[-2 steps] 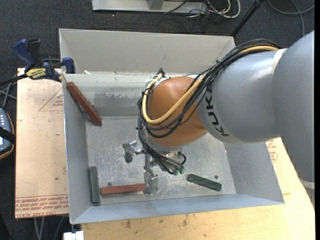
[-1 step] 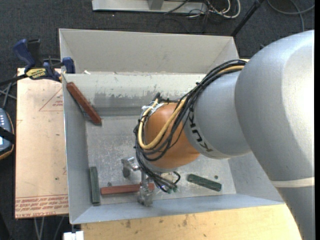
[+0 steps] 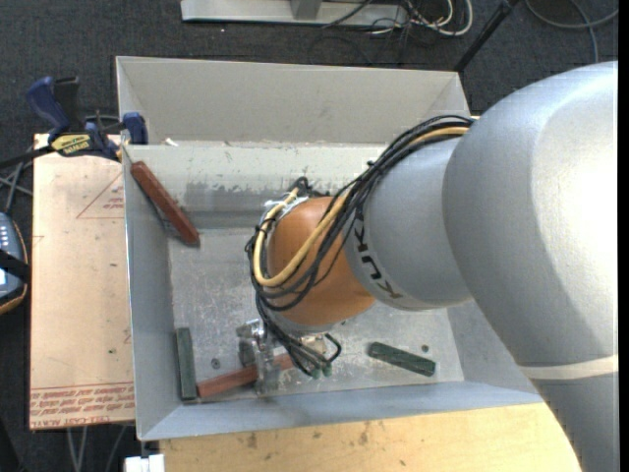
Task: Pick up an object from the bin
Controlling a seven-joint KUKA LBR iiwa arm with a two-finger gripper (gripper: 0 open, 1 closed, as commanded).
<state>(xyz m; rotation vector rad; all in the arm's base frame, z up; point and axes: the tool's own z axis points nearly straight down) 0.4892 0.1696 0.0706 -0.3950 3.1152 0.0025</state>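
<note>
My gripper [image 3: 263, 367] hangs low over the bin's front edge, just under the orange wrist cover. It stands right at a reddish-brown flat stick [image 3: 224, 384] that lies on the floor, running from the front left up towards the gripper. The stick's right end is hidden beneath the gripper. A dark green stick [image 3: 185, 364] lies lengthwise along the left wall, a short way left of the gripper. Another dark green stick [image 3: 401, 359] lies on the floor to the gripper's right.
A longer reddish-brown stick [image 3: 164, 203] leans against the left wall at the back of the bin. The arm and its cables cover the bin's middle and right side. The front wall is close below the gripper.
</note>
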